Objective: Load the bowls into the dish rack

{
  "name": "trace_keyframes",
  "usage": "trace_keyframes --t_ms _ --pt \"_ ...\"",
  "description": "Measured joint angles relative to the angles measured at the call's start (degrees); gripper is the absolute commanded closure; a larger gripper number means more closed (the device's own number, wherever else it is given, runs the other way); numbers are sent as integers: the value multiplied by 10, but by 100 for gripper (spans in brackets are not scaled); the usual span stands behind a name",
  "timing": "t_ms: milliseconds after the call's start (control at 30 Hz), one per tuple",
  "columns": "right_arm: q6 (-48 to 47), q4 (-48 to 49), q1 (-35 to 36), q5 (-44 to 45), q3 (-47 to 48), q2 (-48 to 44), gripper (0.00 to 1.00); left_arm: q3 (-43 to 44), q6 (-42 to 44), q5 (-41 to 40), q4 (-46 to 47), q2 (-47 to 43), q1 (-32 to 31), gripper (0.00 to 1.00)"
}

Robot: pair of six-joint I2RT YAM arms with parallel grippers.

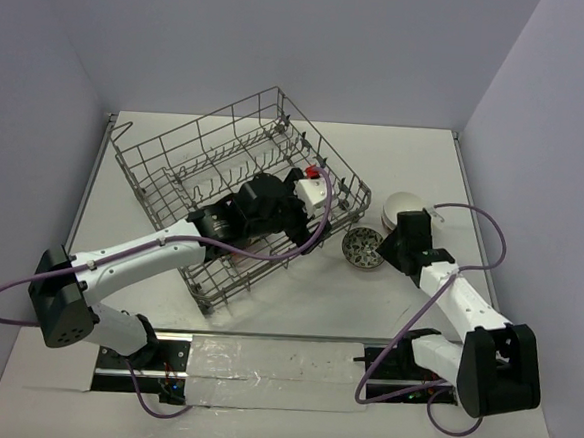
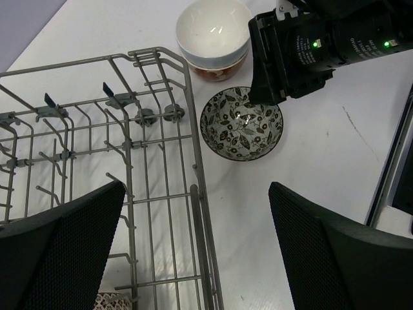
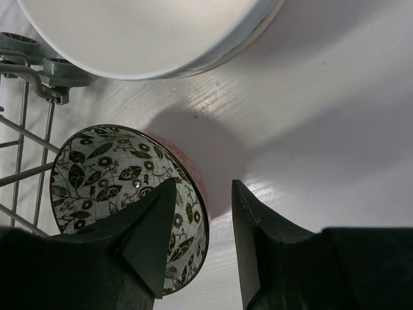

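Straddling the patterned bowl rim w/ right gripper: one finger inside, one outside, gap narrow, not clamping yet. Bowl is sitting on the surface just beside the dish rack rim, so no room on that side. White bowl is crowding the far side, near the rack corner. Left gripper is hovering wide, empty, over the rack edge close by. Open surface is lying only on the side away from the rack.
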Motion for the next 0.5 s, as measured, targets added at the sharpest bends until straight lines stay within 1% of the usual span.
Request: trace_keyframes --t_ms 500 --pt "-24 35 0 -9 0 34 60 0 35 50 -2 0 -5 1"
